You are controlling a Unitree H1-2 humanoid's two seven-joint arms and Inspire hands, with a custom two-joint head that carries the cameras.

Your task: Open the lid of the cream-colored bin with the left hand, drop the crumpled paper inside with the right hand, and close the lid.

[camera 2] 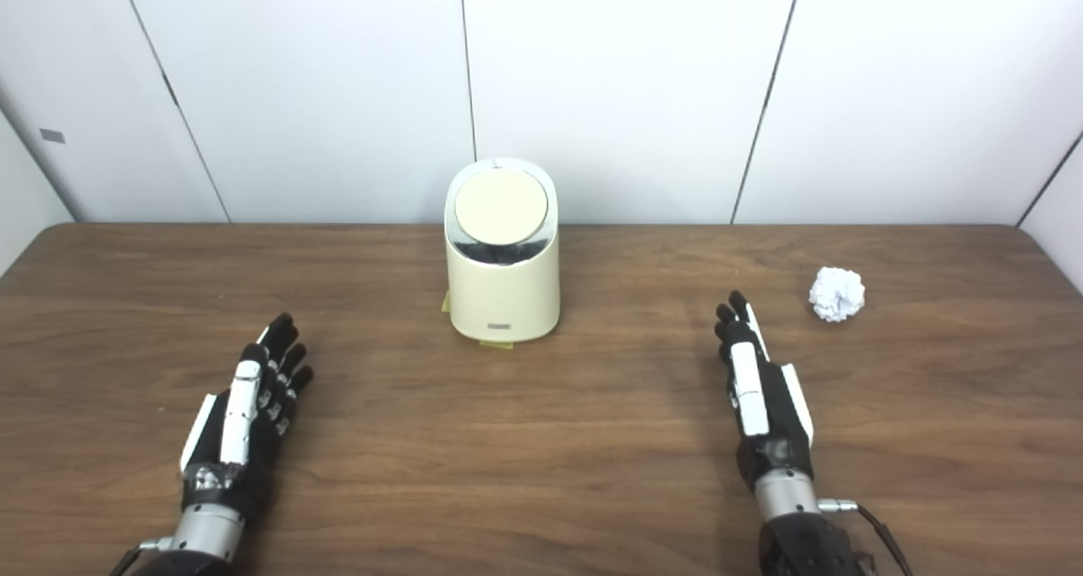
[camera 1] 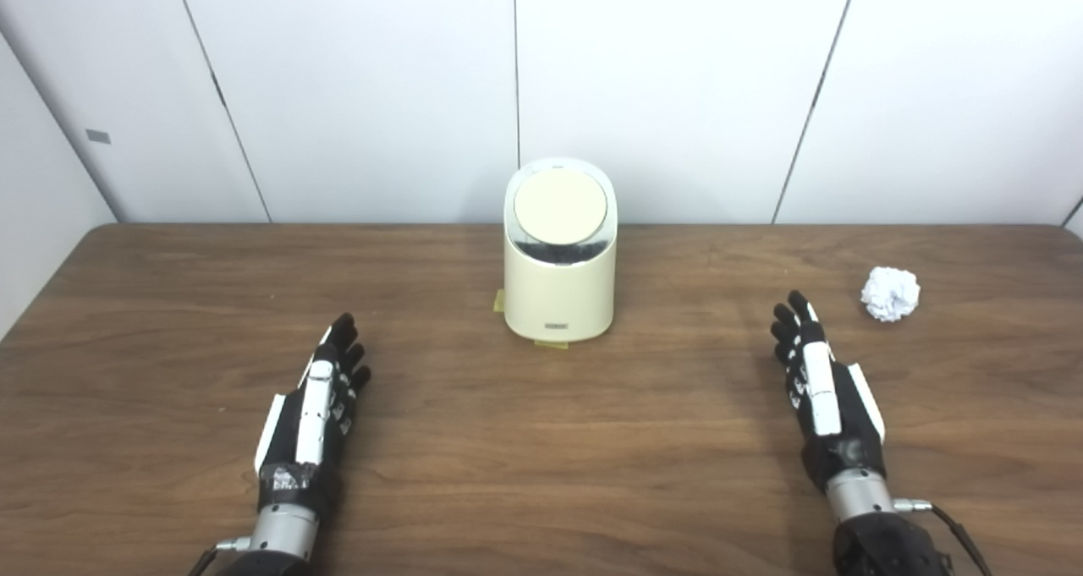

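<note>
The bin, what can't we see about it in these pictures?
- Inside of the bin: hidden in both eye views by its lid.
- Small label low on its front: too small to read.
- Yellow tape under its base: mostly covered by the bin.

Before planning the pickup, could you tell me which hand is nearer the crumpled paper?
The right hand: the crumpled paper lies just beyond it to the right, while the left hand is across the bin.

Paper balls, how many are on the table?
1. The crumpled paper ball lies on the wooden table, far right, beyond the right hand and right of the cream bin. More could be hidden inside the bin.
</note>
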